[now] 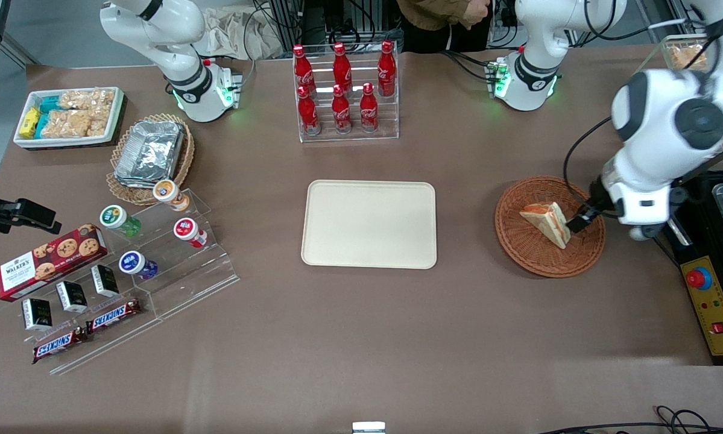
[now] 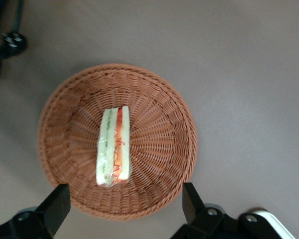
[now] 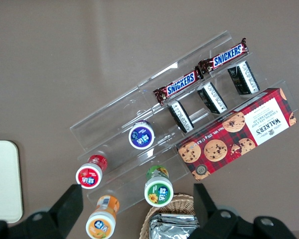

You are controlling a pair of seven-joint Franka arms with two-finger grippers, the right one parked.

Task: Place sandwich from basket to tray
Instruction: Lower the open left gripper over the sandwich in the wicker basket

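The sandwich (image 1: 548, 222), a white-bread wedge with orange-red filling, lies in the round reddish-brown basket (image 1: 518, 247) toward the working arm's end of the table. My left gripper (image 1: 583, 216) hovers above the basket's edge, close beside the sandwich and apart from it. In the left wrist view the sandwich (image 2: 113, 147) stands on edge in the middle of the basket (image 2: 159, 99), and the gripper (image 2: 124, 206) is open, its black fingers (image 2: 57, 205) spread wide over the basket rim with nothing between them. The cream tray (image 1: 369, 223) lies bare at the table's middle.
A rack of red cola bottles (image 1: 343, 90) stands farther from the camera than the tray. A control box with a red button (image 1: 714, 307) lies beside the basket. Toward the parked arm's end are foil trays in a tan basket (image 1: 150, 154), a snack bin (image 1: 69, 114) and an acrylic stand (image 1: 156, 253).
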